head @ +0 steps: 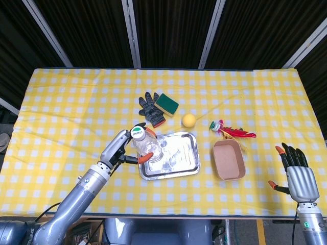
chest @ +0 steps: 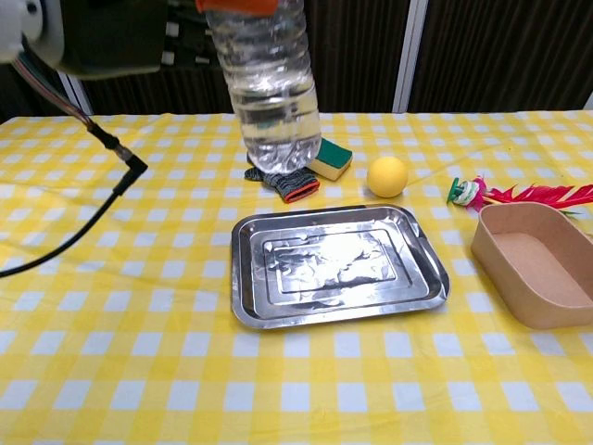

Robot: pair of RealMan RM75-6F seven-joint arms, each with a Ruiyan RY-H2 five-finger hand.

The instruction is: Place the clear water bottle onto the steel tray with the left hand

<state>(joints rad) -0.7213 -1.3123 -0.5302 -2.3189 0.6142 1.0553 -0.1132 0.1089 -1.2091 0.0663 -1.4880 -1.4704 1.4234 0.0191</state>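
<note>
Left hand (head: pixel 121 149) fingers grasp the clear water bottle (head: pixel 146 145) high over the steel tray (head: pixel 176 159) left edge; off-centre release risks toppling; right hand (head: pixel 298 176) splayed, empty.

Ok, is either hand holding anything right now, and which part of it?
The left hand grips the clear water bottle around its upper body, just below the cap. The right hand holds nothing, fingers spread.

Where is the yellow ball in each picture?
Head view: the ball sits near the middle of the table, just behind the tray's far right corner.
Chest view: the ball is right of centre, behind the tray.
Shared landmark: the green sponge lies to the ball's left in both.
</note>
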